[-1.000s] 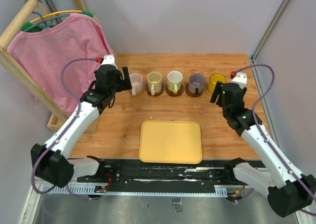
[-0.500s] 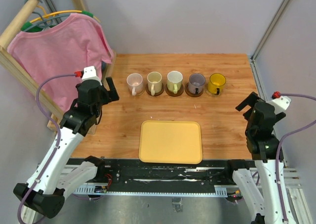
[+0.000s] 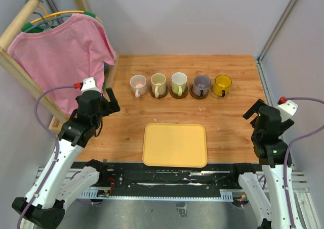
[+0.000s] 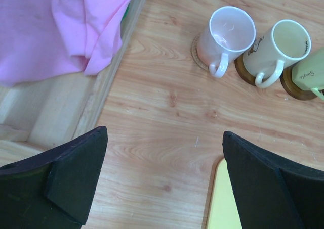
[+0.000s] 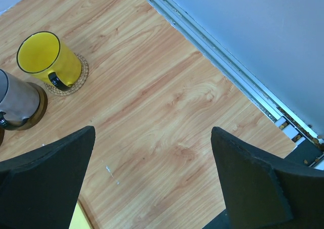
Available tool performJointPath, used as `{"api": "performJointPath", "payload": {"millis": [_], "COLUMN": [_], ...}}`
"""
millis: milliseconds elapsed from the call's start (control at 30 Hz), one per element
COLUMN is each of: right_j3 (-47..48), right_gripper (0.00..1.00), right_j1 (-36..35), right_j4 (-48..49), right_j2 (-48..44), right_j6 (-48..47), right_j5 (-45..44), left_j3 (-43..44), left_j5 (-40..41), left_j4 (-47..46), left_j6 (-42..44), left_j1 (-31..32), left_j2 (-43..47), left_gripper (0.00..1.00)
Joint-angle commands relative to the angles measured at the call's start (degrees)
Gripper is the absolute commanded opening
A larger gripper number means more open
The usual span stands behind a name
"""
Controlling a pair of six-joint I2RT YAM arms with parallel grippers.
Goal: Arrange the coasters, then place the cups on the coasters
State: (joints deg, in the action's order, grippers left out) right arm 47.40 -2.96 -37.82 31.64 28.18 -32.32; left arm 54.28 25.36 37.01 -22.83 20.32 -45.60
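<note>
Five cups stand in a row at the back of the table, each on a coaster: pink (image 3: pixel 137 84), pale yellow (image 3: pixel 158 83), whitish-green (image 3: pixel 178 83), purple-grey (image 3: pixel 201 84) and amber yellow (image 3: pixel 222 85). The left wrist view shows a tan coaster (image 4: pixel 196 55) under the pink cup (image 4: pixel 228 34) and a dark brown coaster (image 4: pixel 243 74) under the pale yellow one (image 4: pixel 283 44). My left gripper (image 3: pixel 111 101) (image 4: pixel 164 133) is open over bare wood, well short of the row. My right gripper (image 3: pixel 254 110) (image 5: pixel 153 130) is open at the right side, away from the amber cup (image 5: pixel 48 57).
A yellow rectangular tray (image 3: pixel 175 144) lies at the front centre. A pink shirt (image 3: pixel 61 52) hangs on a wooden rack at the left. A metal rail (image 5: pixel 228 72) and grey wall bound the table's right edge.
Both arms have pulled back from the cup row toward the near side, the left from the pink cup and the right from the amber cup. The right jaws have widened.
</note>
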Motion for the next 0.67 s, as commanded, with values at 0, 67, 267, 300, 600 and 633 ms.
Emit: {"api": "performJointPath", "payload": {"millis": [0,67,267,300,600,633], "right_j3": [1.65,1.50,0.98,0.87,0.42,0.46], "right_gripper": [0.99,0.98,0.98,0.98,0.98,0.98], "right_j1": [0.68,0.68,0.68,0.68,0.68,0.68], "right_j4": [-0.98,-0.99,-0.80,-0.74,-0.28,-0.29], "right_j2": [0.02,0.32,0.37,0.36,0.22,0.25], "right_j6": [0.12,0.11,0.09,0.04,-0.03,-0.01], "right_j5": [-1.83,-1.64,-1.53,-1.52,-1.39,-1.31], "left_j3": [-2.00,-2.32,-2.55,-2.71,-3.27,-3.37], "left_j5": [0.21,0.59,2.16,2.10,5.18,5.36], "left_j4": [-0.81,-1.17,-1.92,-2.32,-1.64,-1.50], "left_j6": [-1.99,-2.27,-3.28,-3.30,-4.23,-4.32], "left_j1": [-0.48,-0.50,-0.45,-0.46,-0.47,-0.43], "left_j2": [3.02,4.02,6.54,7.14,8.58,8.52], "left_gripper": [1.00,1.00,1.00,1.00,1.00,1.00]}}
